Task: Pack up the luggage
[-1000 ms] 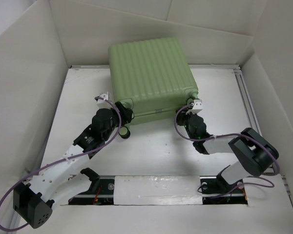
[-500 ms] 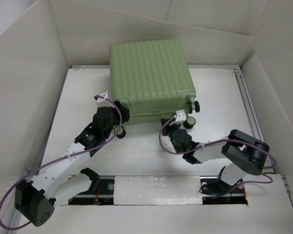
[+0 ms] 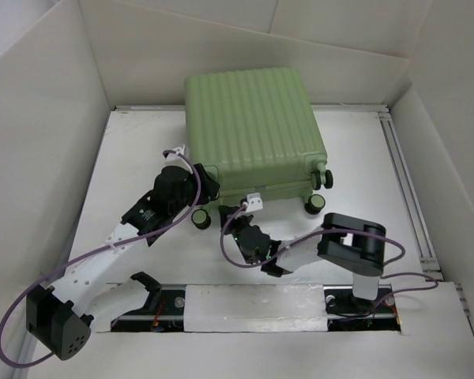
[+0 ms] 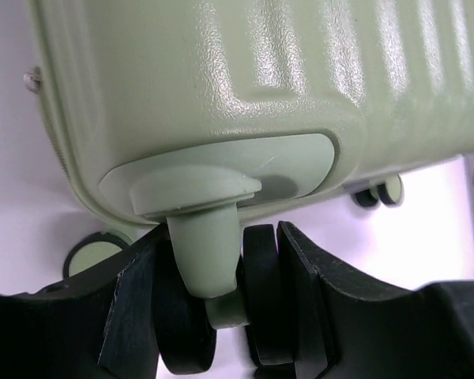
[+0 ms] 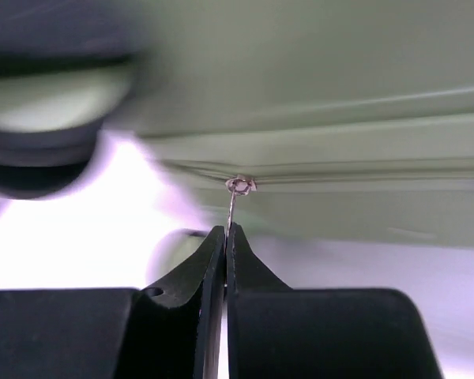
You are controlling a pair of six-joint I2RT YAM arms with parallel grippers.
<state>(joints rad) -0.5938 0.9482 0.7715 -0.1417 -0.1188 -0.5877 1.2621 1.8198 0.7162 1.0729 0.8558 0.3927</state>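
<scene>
- My right fingers (image 5: 226, 241) are pressing together and pinching the thin metal zipper pull (image 5: 232, 207). Its upper end is meeting the slider on the zipper seam (image 5: 395, 175).
- That seam is running along the near side of the luggage (image 3: 253, 126), between its two wheel corners. My right arm is reaching there low over the tabletop (image 3: 363, 158).
- My left fingers (image 4: 221, 237) are clamping the corner wheel (image 4: 261, 308) at the near left corner of the luggage. One finger is sitting on each side of its twin black discs, and the pale green stem is rising between them into the shell.
- A second left-side wheel (image 3: 200, 219) is sitting lower, just beside my left wrist. Whether it is touching the tabletop I cannot tell.
- The right-side wheels (image 3: 325, 179) are sticking out at the opposite near corner, well apart from both sets of fingers.
- The luggage is lying closed on the tabletop with its ribbed green shell facing up and its wheels pointing toward my arm bases.
- Its far end is sitting near the pale back wall (image 3: 221, 47).
</scene>
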